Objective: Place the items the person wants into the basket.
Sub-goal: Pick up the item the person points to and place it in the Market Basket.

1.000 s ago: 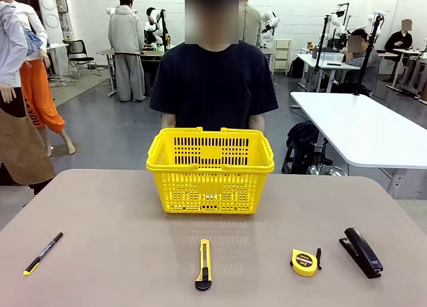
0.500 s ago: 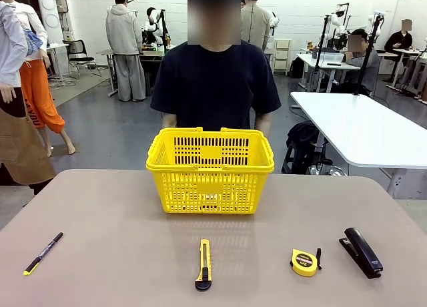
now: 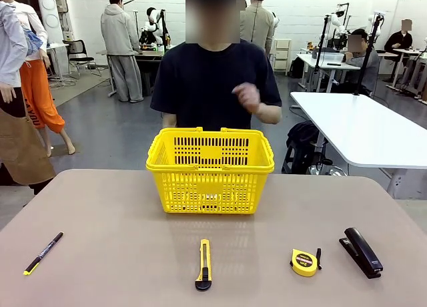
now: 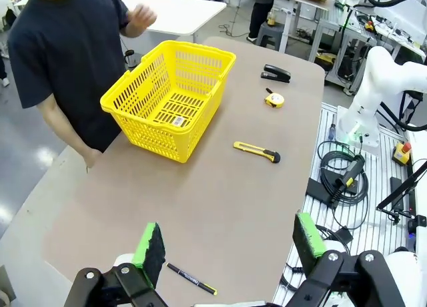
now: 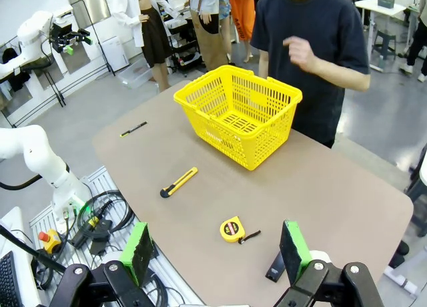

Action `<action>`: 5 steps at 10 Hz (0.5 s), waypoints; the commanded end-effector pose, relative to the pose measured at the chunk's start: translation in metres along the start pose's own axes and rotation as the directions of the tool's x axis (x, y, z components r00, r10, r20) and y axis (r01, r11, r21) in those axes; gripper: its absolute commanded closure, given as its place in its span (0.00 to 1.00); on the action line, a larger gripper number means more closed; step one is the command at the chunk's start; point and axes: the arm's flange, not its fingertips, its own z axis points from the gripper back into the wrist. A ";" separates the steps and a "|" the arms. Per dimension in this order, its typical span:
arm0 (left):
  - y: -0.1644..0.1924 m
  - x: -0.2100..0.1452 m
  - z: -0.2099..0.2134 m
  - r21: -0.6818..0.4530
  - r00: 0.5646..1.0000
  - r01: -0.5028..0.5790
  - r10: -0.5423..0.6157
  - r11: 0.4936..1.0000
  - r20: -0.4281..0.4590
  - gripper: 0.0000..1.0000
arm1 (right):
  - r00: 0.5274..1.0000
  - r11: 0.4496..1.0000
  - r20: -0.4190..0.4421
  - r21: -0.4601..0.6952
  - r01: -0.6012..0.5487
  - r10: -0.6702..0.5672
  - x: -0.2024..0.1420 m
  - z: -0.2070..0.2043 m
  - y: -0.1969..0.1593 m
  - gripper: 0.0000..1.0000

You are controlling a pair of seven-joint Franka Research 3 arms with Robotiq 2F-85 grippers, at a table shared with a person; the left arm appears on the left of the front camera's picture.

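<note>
At the far side of the table (image 3: pixel 100 213), the person (image 3: pixel 213 80) held one hand (image 3: pixel 248 97) up at chest height, fingers loosely curled and apparently empty, behind the yellow basket (image 3: pixel 210 187), which appeared to hold nothing. Nearer the robot lay the utility knife (image 3: pixel 203 263) and, off to the right, the tape measure (image 3: pixel 303 262) beside a black stapler (image 3: pixel 361 251); a thin pen (image 3: pixel 43 253) lay well apart at the left. The left gripper (image 4: pixel 227 227) and right gripper (image 5: pixel 215 237) hung high over the table, jaws spread wide on nothing. The step in hand looked to be the person's choice – the next move would call for reading which item that hand picks out before either arm descends.
</note>
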 end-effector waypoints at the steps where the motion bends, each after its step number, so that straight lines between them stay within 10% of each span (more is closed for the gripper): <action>1: 0.001 0.000 0.001 -0.009 0.999 0.026 -0.026 1.000 0.022 0.00 | 1.000 1.000 0.001 0.004 0.000 0.000 -0.001 -0.002 -0.001 0.00; 5: 0.001 0.000 0.001 -0.009 0.999 0.026 -0.026 1.000 0.022 0.00 | 1.000 1.000 0.001 0.004 0.000 0.000 -0.001 -0.002 -0.001 0.00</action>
